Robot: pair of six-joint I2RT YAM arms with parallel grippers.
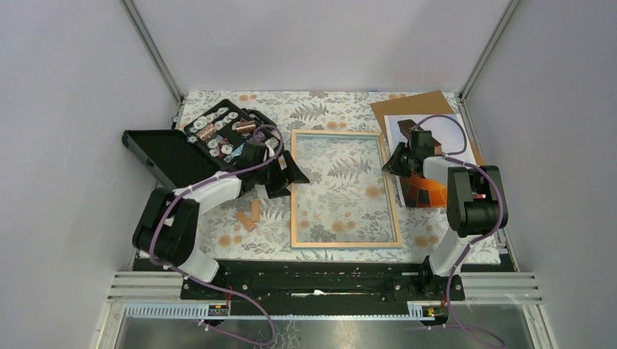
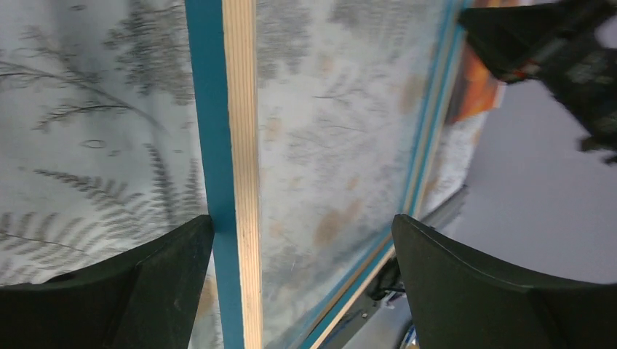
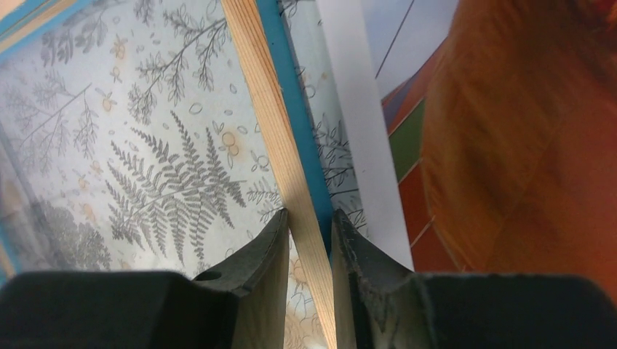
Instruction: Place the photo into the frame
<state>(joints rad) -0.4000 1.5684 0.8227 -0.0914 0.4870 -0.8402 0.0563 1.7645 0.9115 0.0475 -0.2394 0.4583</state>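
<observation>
The frame is being pinched at its right rail by the right gripper and straddled by the spread left gripper. The photo beside it is being half hidden by the right arm.

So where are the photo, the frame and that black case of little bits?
the photo (image 1: pixel 424 193), top view, on its orange balloon print.
the frame (image 1: pixel 294 190), top view, on its left wooden rail.
the black case (image 1: pixel 156 154), top view, on its open lid.

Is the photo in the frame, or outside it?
Outside. The photo lies face up beside the right rim of the frame, and only the fern tablecloth shows through the pane.
</observation>
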